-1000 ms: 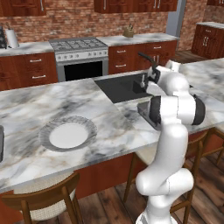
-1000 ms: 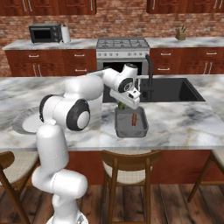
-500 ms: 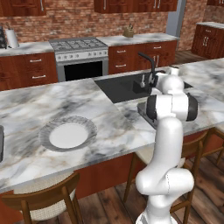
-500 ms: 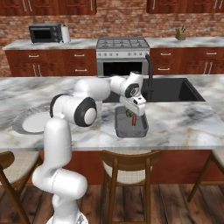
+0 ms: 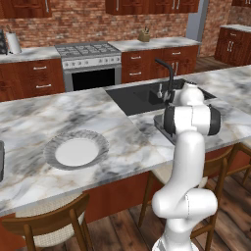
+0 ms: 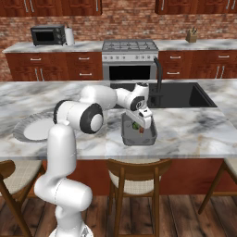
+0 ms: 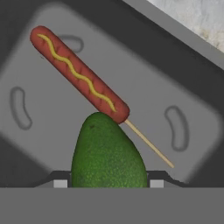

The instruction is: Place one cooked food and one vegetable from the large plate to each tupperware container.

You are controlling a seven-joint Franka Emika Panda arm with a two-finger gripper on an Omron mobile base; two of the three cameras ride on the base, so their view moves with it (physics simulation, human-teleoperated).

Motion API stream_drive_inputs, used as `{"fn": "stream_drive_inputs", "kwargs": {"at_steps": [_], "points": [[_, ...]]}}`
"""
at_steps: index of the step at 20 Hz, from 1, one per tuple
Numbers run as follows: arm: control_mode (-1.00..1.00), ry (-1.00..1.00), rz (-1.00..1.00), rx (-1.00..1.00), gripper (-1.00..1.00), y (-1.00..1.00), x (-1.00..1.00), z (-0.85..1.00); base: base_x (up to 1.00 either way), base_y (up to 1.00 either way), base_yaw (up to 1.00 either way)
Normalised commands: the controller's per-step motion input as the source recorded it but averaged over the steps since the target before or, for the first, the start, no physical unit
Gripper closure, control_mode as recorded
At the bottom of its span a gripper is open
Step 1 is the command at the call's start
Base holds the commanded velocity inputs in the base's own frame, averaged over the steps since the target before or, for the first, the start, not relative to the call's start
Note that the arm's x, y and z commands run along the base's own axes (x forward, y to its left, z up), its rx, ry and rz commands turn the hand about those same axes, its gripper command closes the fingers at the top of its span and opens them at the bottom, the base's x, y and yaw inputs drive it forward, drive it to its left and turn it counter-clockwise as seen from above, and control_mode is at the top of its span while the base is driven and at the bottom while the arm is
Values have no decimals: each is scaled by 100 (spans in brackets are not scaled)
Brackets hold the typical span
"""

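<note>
My gripper (image 7: 108,182) is shut on a green, avocado-like vegetable (image 7: 107,151), which stands up between the finger tips. Directly below lies a dark grey tupperware container (image 7: 183,35). Across its floor lies the cooked food (image 7: 78,74), a reddish-brown sausage on a thin stick with a yellow squiggle. From the right base view, the gripper (image 6: 139,125) hangs low over that container (image 6: 126,135) near the counter's front edge. The large plate (image 5: 98,139) sits far to the left with nothing on it, and its rim also shows behind the arm (image 6: 21,127).
A black sink basin (image 6: 185,95) with a dark faucet (image 6: 159,76) lies just behind the container. The dark edge of another tub (image 5: 1,164) shows at the counter's far left. Wooden chairs (image 6: 134,180) stand under the counter's front edge.
The hand has come down toward the container with the green vegetable still held. The arm's elbow has swung closer in over the counter.
</note>
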Motion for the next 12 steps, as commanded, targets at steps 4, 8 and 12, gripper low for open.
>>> {"fn": "stream_drive_inputs", "kwargs": {"at_steps": [4,8,12], "points": [[-100,-8,0,0,100,1,37,-19,0,0,0],[-100,-3,0,0,100,1,21,-11,0,0,0],[-100,0,0,-1,100,14,4,-4,0,0,0]]}}
